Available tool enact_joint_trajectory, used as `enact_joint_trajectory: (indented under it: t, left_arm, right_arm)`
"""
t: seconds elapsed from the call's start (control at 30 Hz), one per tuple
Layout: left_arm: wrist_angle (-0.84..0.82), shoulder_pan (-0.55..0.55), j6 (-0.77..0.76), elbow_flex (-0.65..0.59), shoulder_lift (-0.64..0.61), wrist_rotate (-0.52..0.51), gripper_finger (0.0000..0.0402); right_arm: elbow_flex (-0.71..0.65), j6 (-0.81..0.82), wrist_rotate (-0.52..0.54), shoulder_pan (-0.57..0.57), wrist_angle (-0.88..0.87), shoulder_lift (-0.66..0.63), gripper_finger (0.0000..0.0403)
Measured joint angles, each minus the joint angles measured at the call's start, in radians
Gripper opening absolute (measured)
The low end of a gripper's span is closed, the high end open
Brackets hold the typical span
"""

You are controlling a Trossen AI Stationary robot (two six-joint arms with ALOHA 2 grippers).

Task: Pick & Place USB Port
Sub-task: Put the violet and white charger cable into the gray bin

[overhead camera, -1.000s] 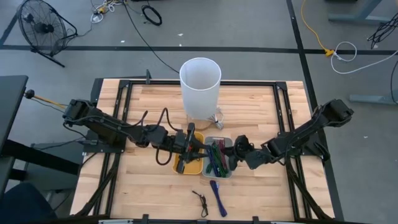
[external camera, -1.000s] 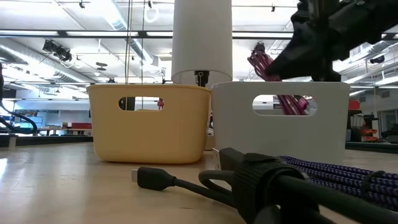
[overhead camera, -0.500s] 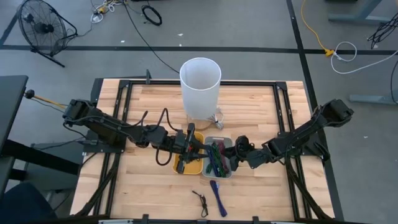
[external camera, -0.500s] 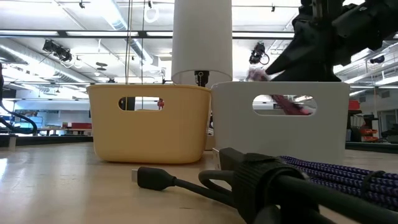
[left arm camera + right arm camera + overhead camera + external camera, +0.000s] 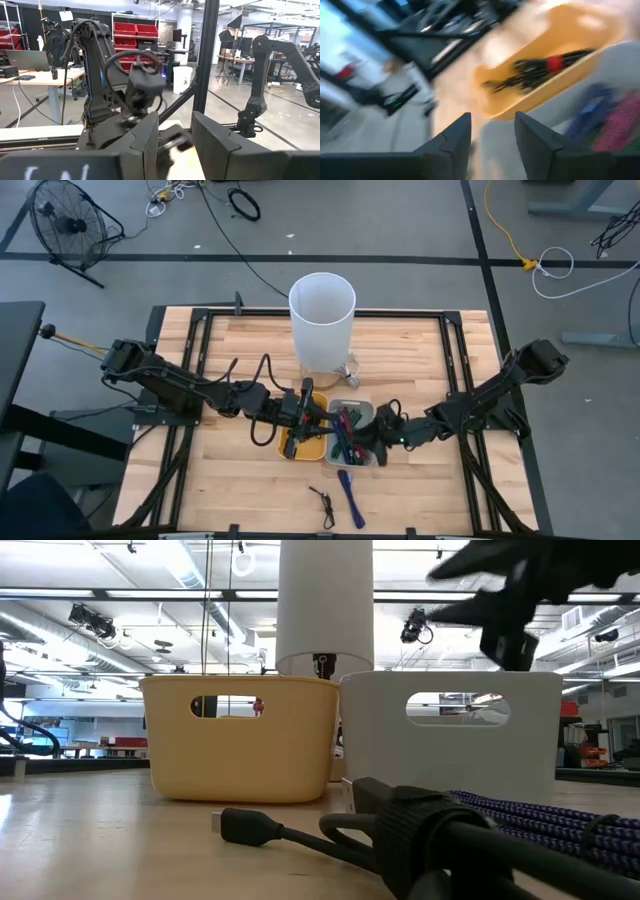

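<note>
A yellow bin (image 5: 300, 448) and a white bin (image 5: 352, 402) stand side by side at the table's middle. The white bin holds a pink cable (image 5: 615, 130) with blue and green ones. A black cable with a red tie (image 5: 545, 67) lies in the yellow bin. My right gripper (image 5: 372, 445) hangs open at the white bin's near right corner, nothing between its fingers (image 5: 455, 140). My left gripper (image 5: 322, 420) waits over the gap between the bins, open, pointing level toward the right arm (image 5: 270, 75).
A tall white cylinder (image 5: 322, 320) stands just behind the bins. On the near table lie a blue braided cable (image 5: 348, 492) and a black cable (image 5: 322, 505), whose plug (image 5: 250, 828) points toward the table's left. Black frame rails (image 5: 200, 350) border the board.
My right gripper has let go of the pink cable, which has dropped from above the white bin's rim down into the bin. The gripper has then swung toward the near edge.
</note>
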Motion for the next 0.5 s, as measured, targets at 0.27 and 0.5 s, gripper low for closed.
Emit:
enact_joint_trajectory:
  t: [0.27,0.5]
  left_arm:
    - [0.0,0.003,0.0,0.0,0.001,0.0,0.0122]
    - [0.001,0.013,-0.001,0.0,0.001,0.0,0.0122]
  right_arm:
    - [0.0,0.05,-0.033,0.134,0.054,0.0,0.0138]
    - [0.234,0.063,-0.069,0.24,-0.125,0.099,0.0129]
